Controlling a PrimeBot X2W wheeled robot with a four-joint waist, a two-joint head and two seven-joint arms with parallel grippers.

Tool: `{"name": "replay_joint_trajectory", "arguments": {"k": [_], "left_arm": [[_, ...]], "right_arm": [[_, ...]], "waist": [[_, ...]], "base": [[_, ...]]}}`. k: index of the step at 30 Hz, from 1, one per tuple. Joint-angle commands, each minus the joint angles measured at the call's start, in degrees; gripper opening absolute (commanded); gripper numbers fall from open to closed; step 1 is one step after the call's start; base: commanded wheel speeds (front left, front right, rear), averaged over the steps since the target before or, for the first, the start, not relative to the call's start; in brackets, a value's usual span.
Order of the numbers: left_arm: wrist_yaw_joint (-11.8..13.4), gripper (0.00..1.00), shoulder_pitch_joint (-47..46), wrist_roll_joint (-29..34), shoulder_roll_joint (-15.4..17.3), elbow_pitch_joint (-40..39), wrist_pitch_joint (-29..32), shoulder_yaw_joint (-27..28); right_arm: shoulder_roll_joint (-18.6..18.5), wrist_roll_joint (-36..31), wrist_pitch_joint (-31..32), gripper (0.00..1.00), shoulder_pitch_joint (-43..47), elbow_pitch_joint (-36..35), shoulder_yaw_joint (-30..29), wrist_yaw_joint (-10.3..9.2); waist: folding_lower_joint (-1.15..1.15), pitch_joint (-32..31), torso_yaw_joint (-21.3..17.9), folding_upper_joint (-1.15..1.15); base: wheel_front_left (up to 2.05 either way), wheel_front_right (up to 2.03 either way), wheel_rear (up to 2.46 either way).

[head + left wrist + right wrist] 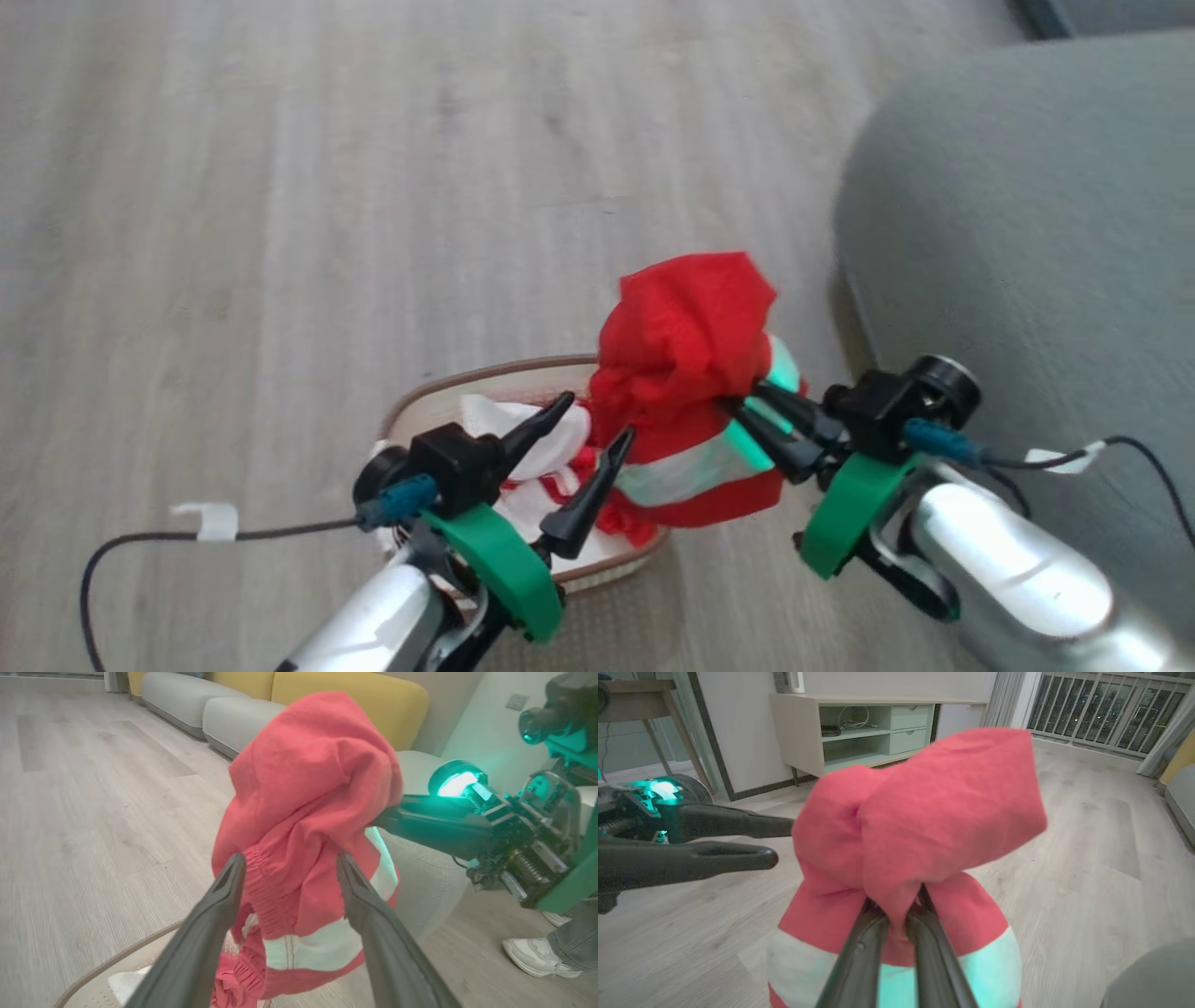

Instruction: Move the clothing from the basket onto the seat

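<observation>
The red garment (686, 373) with a broad white stripe hangs bunched in the air above the right end of the basket (485, 373), to the left of the seat (1027, 233). The right tool (742, 399) is closed on it. In the right wrist view its two fingers stand nearly together with a fold of red fabric pinched between them, and the rest of the cloth falls over and below them. The left tool (599, 415) is open, with its fingers spread wide just beside the garment and above the basket. In the left wrist view the gathered waistband shows between them, but I cannot tell if they touch it. Inside the basket lies a second garment (565, 448), white and red, crumpled. The basket stands on the pale wood floor (280, 187), near the rounded edge of the grey-green seat. In the left wrist view a person's white shoe (537, 956) stands on the floor beyond the right tool.
</observation>
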Motion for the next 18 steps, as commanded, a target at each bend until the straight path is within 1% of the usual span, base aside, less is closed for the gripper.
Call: {"name": "replay_joint_trajectory", "arguments": {"k": [1, 5, 9, 13, 18], "left_arm": [[0.0, 1.00, -2.6, 0.3, -0.4, -1.5, -1.0, 1.6], [-0.3, 1.00, -2.6, 0.2, -2.3, -1.0, -1.7, 0.4], [-0.7, 1.00, -2.7, 0.5, -3.5, -0.4, -2.0, -1.4], [-0.9, 1.00, -3.3, 1.0, -3.6, 0.2, -2.2, -2.4], [-0.6, 1.00, -4.8, 1.9, -3.4, -0.2, -2.2, -2.5]], "right_arm": [[-0.8, -0.5, -0.4, 0.00, 0.6, -1.7, -1.5, -0.02], [-0.9, -1.3, -0.4, 0.00, 2.0, -1.8, -3.6, -0.02], [-0.9, -1.9, -0.4, 0.00, 3.0, -2.0, -5.7, -0.02], [-0.8, -2.5, -0.4, 0.00, 3.6, -2.2, -7.4, -0.02], [-0.2, -3.1, -0.4, 0.00, 3.3, -2.6, -9.2, -0.02]], "waist": [[0.00, 1.0, -4.5, 0.00], [0.00, 1.9, -8.9, 0.00], [0.00, 2.7, -12.1, 0.00], [0.00, 3.5, -13.8, 0.00], [0.00, 6.3, -14.4, 0.00]], "base": [[0.00, 0.00, 0.00], [0.00, 0.00, 0.00], [0.00, 0.00, 0.00], [0.00, 0.00, 0.00], [0.00, 0.00, 0.00]]}}
